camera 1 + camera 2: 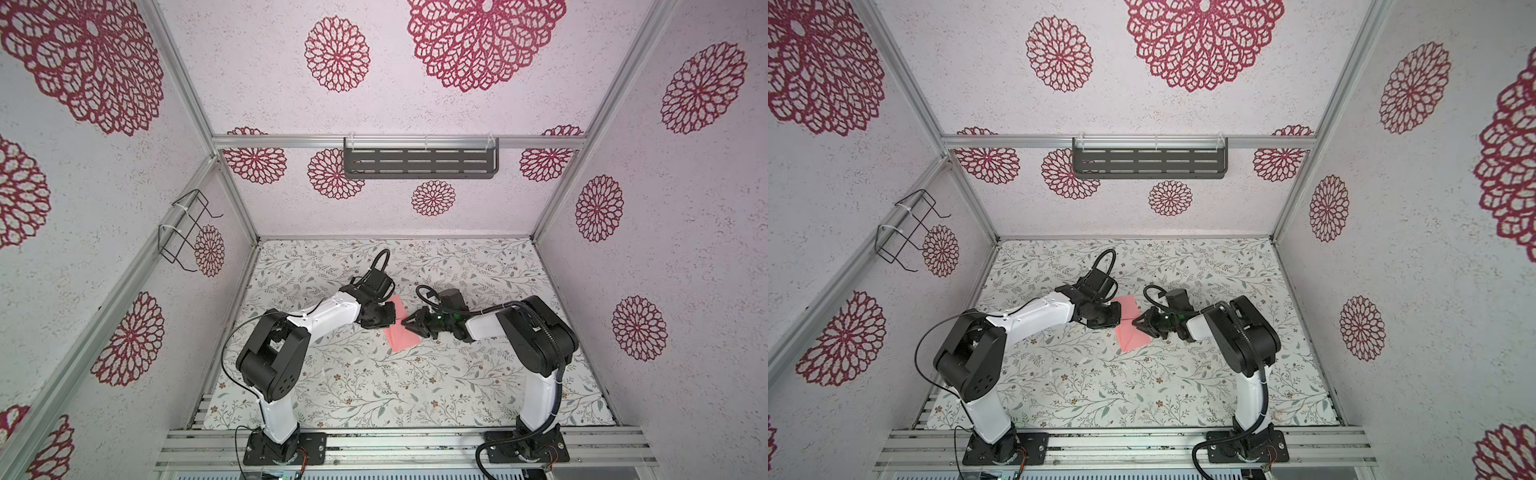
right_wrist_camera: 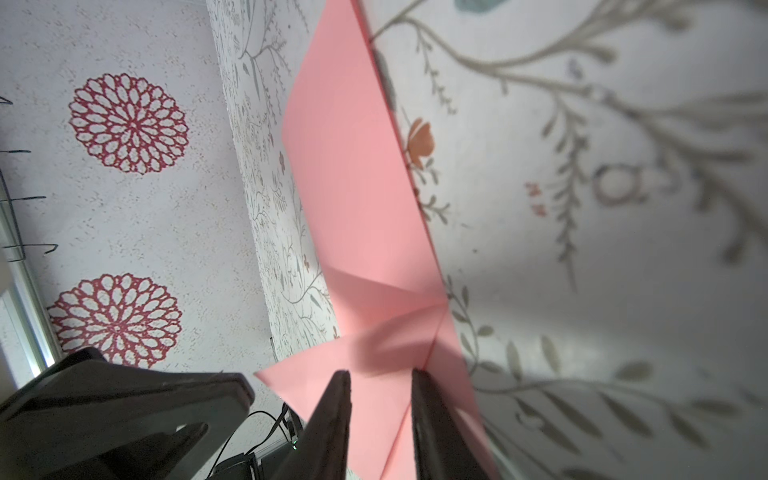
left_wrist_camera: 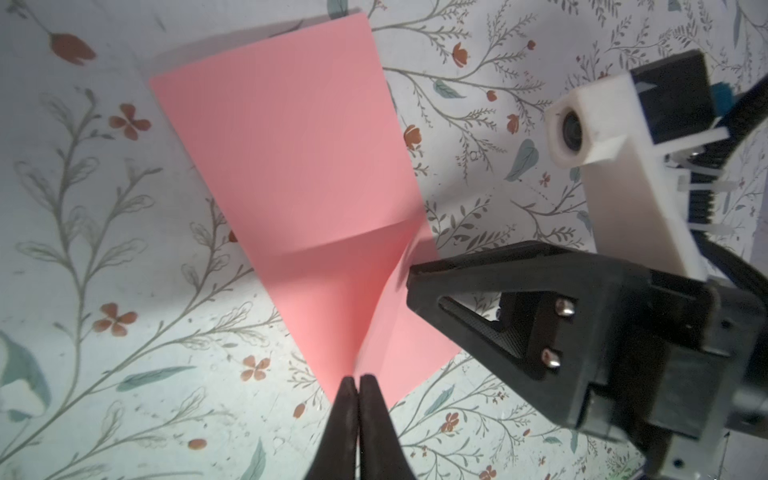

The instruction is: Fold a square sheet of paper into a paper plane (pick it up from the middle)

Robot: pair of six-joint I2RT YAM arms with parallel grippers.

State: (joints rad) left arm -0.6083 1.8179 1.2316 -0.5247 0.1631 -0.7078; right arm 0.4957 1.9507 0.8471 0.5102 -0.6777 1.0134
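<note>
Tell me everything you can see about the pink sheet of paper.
The square sheet of paper is thin, plain salmon-pink and lies mostly flat on the floral table. A crease crosses its middle, and a raised ridge runs to one edge, where the shut left gripper appears to pinch it. The right gripper, jaws apart, sits over the opposite edge.

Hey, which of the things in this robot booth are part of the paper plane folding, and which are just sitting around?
In the job: square sheet of paper, left gripper, right gripper.
Just there: slotted shelf on the back wall, wire rack on the left wall.
</note>
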